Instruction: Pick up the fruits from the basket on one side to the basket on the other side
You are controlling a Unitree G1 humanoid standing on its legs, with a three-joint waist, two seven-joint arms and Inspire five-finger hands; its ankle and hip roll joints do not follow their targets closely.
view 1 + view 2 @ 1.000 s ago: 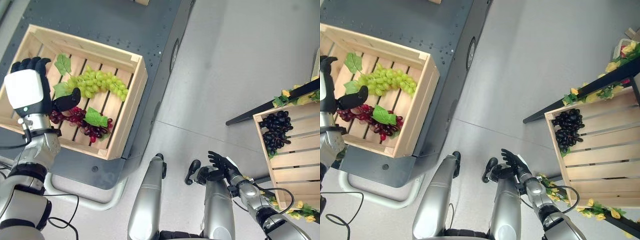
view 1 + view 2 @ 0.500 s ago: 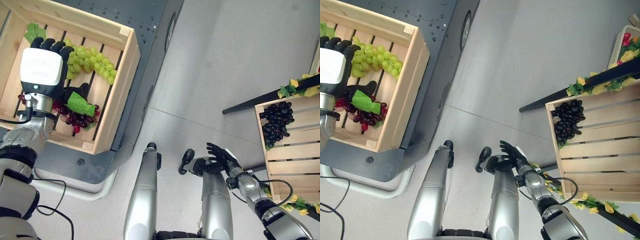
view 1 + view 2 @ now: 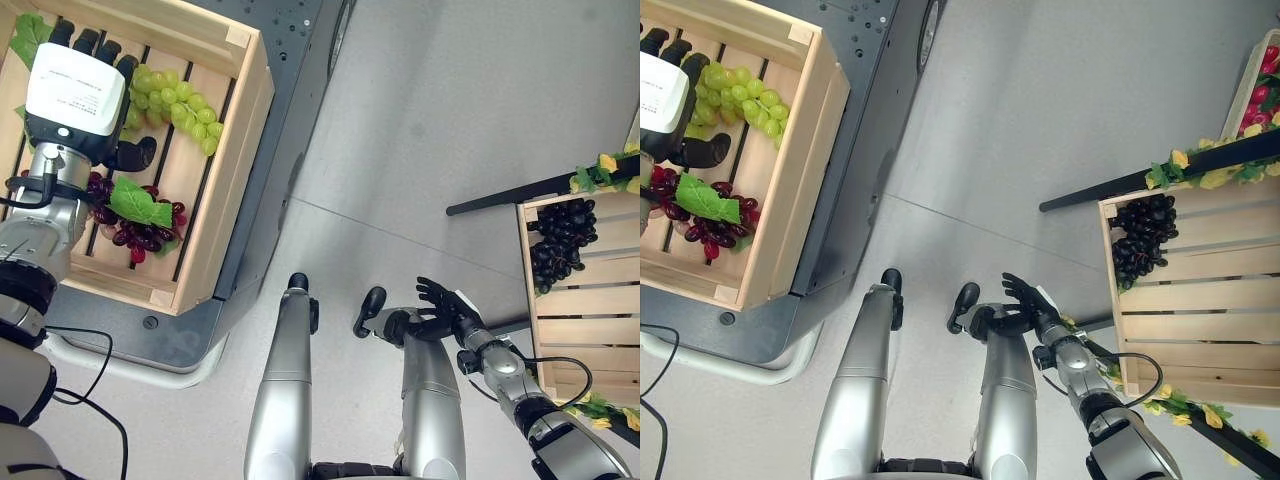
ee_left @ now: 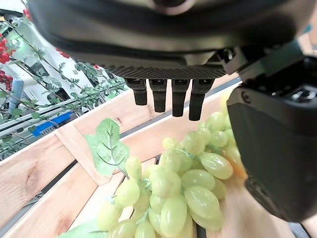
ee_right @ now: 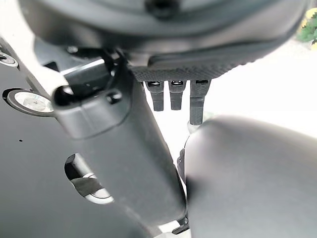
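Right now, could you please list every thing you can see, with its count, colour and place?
slatted wooden crate: one, pale wood, on the robot's left
bunch of green grapes: one, light green, in that crate, under the left hand
bunch of dark red grapes: one, red-purple with green leaf, same crate
second wooden crate: one, pale wood, on the right
bunch of black grapes: one, in the second crate
left hand: dark, fingers straight over green grapes
right hand: dark, open, low by the floor
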